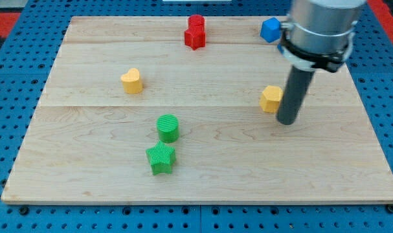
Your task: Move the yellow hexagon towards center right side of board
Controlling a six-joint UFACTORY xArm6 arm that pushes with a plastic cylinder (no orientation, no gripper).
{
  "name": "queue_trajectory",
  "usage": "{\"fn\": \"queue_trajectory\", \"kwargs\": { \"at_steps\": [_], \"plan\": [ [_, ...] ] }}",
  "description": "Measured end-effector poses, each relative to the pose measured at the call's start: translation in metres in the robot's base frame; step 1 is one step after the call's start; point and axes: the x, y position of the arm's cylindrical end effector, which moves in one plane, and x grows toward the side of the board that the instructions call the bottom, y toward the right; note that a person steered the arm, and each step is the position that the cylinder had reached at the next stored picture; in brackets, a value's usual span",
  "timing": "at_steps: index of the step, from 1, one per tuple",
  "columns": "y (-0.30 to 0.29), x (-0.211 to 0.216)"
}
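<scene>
The yellow hexagon (270,98) lies on the wooden board (86,162) right of centre. My tip (287,121) stands just to the hexagon's right and slightly below it, with the rod touching or nearly touching the block's right side. The arm's grey body comes in from the view's top right and hides part of the board's upper right corner.
A yellow heart-shaped block (132,81) sits left of centre. A green cylinder (168,127) and a green star (160,158) sit below centre. Two red blocks (195,32) stand together at the top centre. A blue block (270,30) sits at the top right, next to the arm.
</scene>
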Motion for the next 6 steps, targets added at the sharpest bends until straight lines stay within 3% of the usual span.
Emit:
{"fn": "queue_trajectory", "kwargs": {
  "at_steps": [1, 2, 3, 5, 6],
  "plan": [
    [-0.012, -0.035],
    [0.005, -0.036],
    [-0.014, -0.096],
    [-0.103, -0.089],
    [-0.077, -0.053]
  ]
}}
